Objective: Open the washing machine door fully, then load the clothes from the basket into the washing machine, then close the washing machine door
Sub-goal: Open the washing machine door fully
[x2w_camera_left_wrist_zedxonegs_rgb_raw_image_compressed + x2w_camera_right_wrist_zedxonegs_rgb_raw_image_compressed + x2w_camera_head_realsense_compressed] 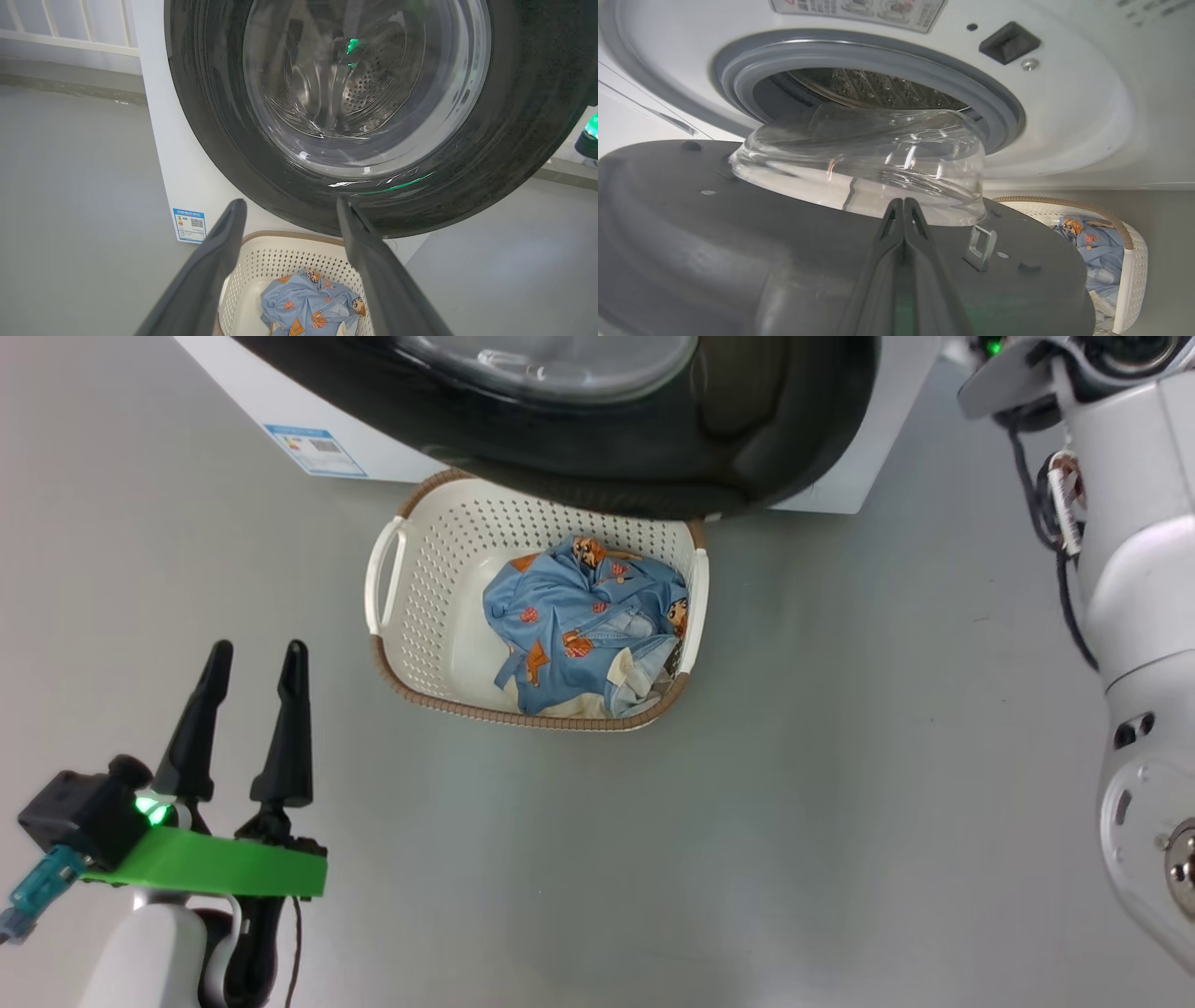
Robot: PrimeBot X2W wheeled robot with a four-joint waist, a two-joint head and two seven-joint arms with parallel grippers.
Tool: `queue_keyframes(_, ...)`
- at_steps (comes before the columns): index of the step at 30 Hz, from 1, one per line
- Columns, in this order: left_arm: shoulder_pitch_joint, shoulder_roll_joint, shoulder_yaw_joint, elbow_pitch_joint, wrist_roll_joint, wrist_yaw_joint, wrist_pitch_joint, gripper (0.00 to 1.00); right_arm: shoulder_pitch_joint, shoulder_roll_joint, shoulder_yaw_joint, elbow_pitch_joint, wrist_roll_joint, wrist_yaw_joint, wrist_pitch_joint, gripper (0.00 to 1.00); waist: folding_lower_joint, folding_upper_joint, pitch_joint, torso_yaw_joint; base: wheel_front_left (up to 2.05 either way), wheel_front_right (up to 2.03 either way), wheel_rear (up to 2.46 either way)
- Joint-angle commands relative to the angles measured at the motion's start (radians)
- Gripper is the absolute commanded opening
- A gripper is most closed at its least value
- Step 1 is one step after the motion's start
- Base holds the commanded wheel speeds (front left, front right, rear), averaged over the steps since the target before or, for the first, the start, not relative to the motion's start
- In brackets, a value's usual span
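Note:
The washing machine door stands partly open, its black rim hanging over the far edge of the basket. In the basket lie the clothes, blue fabric with orange bears. My left gripper hovers open and empty over the floor, left of the basket and nearer to me. In its wrist view the left gripper points at the door's lower rim. My right gripper is shut with nothing in it, its tips at the door's inner face by the glass bowl. Behind the bowl show the seal and steel drum.
The white washing machine carries a blue label low on its front. My pale right arm reaches up along the right side. Bare grey floor spreads around the basket. A door latch sticks up from the inner face.

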Motion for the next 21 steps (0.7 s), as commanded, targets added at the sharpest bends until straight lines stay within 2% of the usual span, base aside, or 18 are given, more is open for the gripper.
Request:
queue_keyframes(1, 0.013, 0.036, 0.044, -0.02, 0.009, -0.003, -0.009, 1.0, 0.015, 0.049, 0.022, -0.034, 0.014, 0.008, 0.026, 0.0, 0.0, 0.0, -0.008, -0.002, 0.0, 0.0, 0.0)
queue_keyframes(15, 0.038, 0.035, 0.059, -0.026, 0.03, -0.003, -0.009, 1.0, 0.17, 0.049, 0.091, -0.135, 0.139, 0.008, 0.226, 0.0, 0.0, 0.0, -0.071, -0.008, 0.0, 0.0, 0.0)
queue_keyframes(21, 0.045, 0.035, 0.057, -0.026, 0.04, -0.003, -0.009, 1.0, 0.248, 0.049, 0.162, -0.199, 0.225, 0.008, 0.284, 0.0, 0.0, 0.0, -0.1, -0.009, 0.0, 0.0, 0.0)
